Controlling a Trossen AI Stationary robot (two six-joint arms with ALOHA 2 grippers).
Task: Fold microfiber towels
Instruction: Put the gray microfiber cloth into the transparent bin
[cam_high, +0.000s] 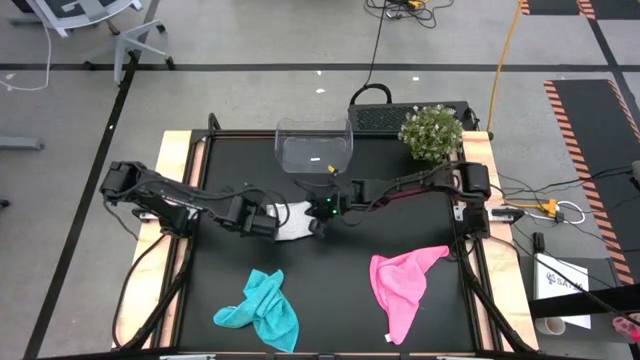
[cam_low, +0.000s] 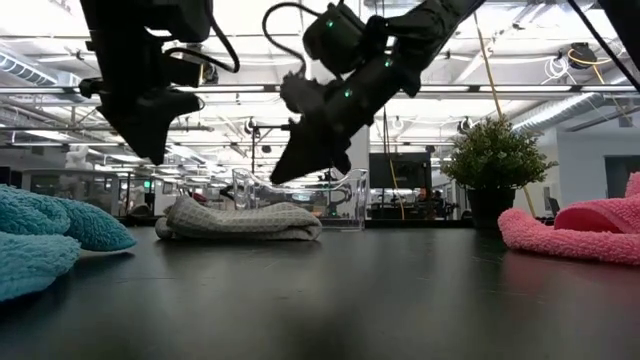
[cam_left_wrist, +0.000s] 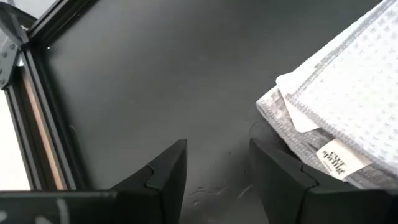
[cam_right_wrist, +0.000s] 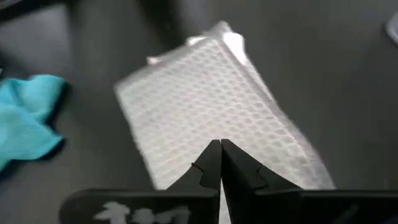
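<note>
A light grey-white towel (cam_high: 292, 222) lies folded into a flat stack (cam_low: 240, 220) on the black table, its small tag (cam_left_wrist: 339, 158) at one corner. My left gripper (cam_left_wrist: 217, 177) stands open above bare table, just left of that corner and clear of it. My right gripper (cam_right_wrist: 219, 155) is shut and slants down over the stack's top (cam_right_wrist: 205, 99); the low view shows its tip (cam_low: 280, 178) a little above the cloth. A teal towel (cam_high: 262, 310) lies crumpled near the front left. A pink towel (cam_high: 402, 285) lies crumpled at the front right.
A clear plastic bin (cam_high: 315, 150) stands just behind the grey-white towel at the far edge. A potted plant (cam_high: 432, 132) stands at the far right corner. Bare black table (cam_high: 330, 290) shows between the teal and pink towels.
</note>
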